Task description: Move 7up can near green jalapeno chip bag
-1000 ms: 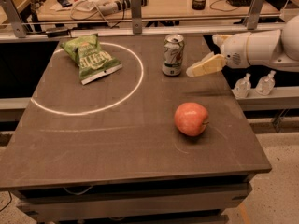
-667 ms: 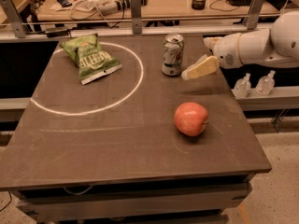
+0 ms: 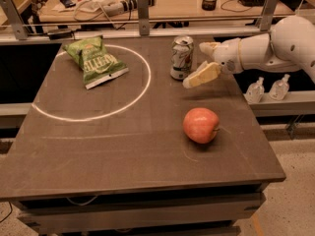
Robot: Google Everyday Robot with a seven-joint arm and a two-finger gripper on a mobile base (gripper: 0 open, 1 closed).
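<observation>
Here the 7up can (image 3: 182, 58) stands upright near the far edge of the desk (image 3: 123, 156), a little right of its middle, free of any grip and well apart from the green jalapeno chip bag (image 3: 97, 62). The bag lies flat toward the far left corner, inside the white circle (image 3: 142, 90) marked on the top, so the can has only part of the far edge to cross.

The gripper (image 3: 196, 66) hangs just beside the can on its right. Its jaws are spread wide with nothing between them, the nearer finger (image 3: 203, 75) slanting down toward the can's base. Judging by that pose, the arm (image 3: 261, 50) comes in from the right edge to take the can from the side, which would keep it upright for the carry.

The apple (image 3: 201, 125) sits nearer the right edge, out of the line between can and bag.

Against the frame of a second ago, the gripper is closer to the can and lower. Can, bag and apple lie where they did.
</observation>
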